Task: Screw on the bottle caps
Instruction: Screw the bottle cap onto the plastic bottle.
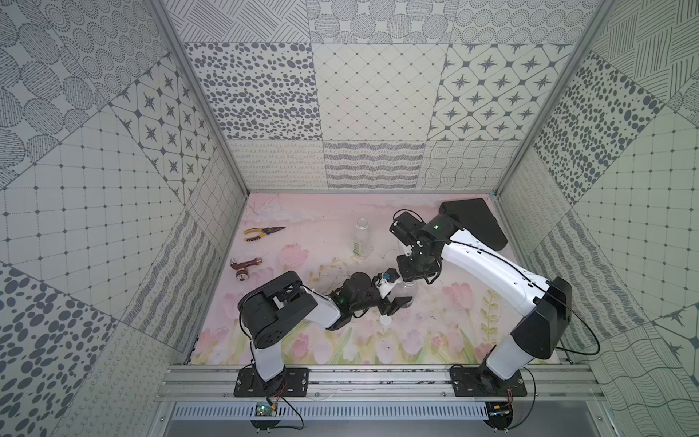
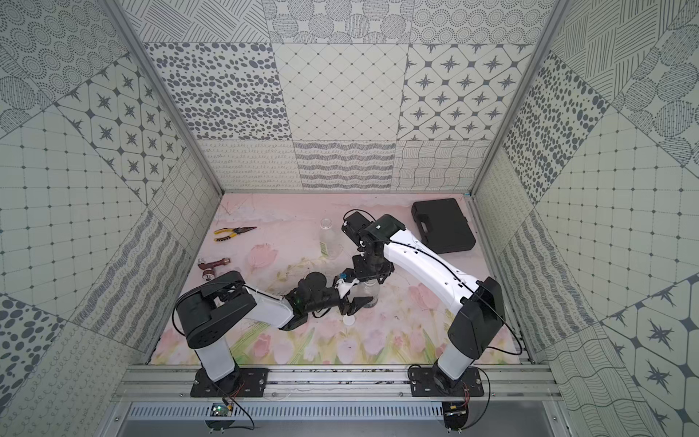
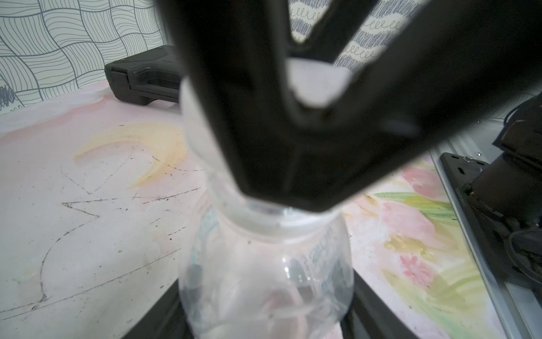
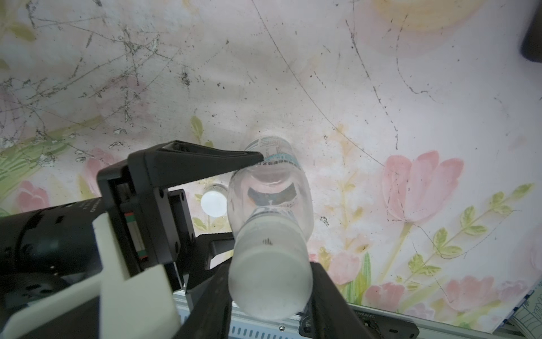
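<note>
A: Where's the cap (image 4: 269,264) sitting?
B: On the short bottle (image 3: 264,264), mid-mat. R gripper (image 4: 268,296) is clamping it from above, and L gripper (image 4: 249,196) is pinching the bottle's body.
A: Handling?
B: Prob. light, thin, squashy, so L should be squeezing gently, nr the stiffer shoulder. Cap's small and stiff; take its rim. Spare cap (image 4: 213,204) is lying just beside. Tall bottle (image 1: 362,236) is standing open farther back.

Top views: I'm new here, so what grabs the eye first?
At the centre of the mat, the left gripper clasps the shorter bottle by its body while the right gripper pinches a white cap on its neck. A second cap lies nearby, and the taller bottle stands uncapped farther back.
</note>
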Action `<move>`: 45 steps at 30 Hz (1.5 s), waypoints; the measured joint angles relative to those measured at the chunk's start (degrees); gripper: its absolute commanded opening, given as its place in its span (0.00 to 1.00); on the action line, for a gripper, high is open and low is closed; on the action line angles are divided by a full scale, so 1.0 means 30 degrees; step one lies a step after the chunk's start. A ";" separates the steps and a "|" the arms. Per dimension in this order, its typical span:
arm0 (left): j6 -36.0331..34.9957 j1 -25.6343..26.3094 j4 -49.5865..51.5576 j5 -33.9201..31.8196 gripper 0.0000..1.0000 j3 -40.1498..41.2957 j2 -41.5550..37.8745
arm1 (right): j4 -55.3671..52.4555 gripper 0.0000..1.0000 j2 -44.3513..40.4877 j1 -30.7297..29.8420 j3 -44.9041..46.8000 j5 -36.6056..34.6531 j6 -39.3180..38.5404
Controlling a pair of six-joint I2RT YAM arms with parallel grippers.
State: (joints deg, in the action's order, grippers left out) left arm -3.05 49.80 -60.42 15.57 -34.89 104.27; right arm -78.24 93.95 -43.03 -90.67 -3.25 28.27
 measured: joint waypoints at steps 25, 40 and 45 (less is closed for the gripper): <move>-0.0262 0.0306 0.0036 -0.0729 0.71 0.0000 0.0000 | 0.1690 0.33 -0.1603 0.0124 0.2033 -0.0109 0.0510; -0.0277 0.0372 -0.0015 -0.0998 0.80 0.0015 0.0000 | 0.1880 0.32 -0.1843 0.0255 0.2266 0.0015 0.0699; -0.0270 0.0372 -0.0240 -0.1100 0.80 0.0197 -0.0036 | 0.1902 0.32 -0.1843 0.0321 0.2266 0.0015 0.0729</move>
State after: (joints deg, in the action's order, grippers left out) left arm -3.86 50.92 -61.14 12.27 -34.30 104.16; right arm -72.53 88.42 -42.06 -83.88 -3.20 30.46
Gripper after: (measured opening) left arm 0.811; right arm 0.429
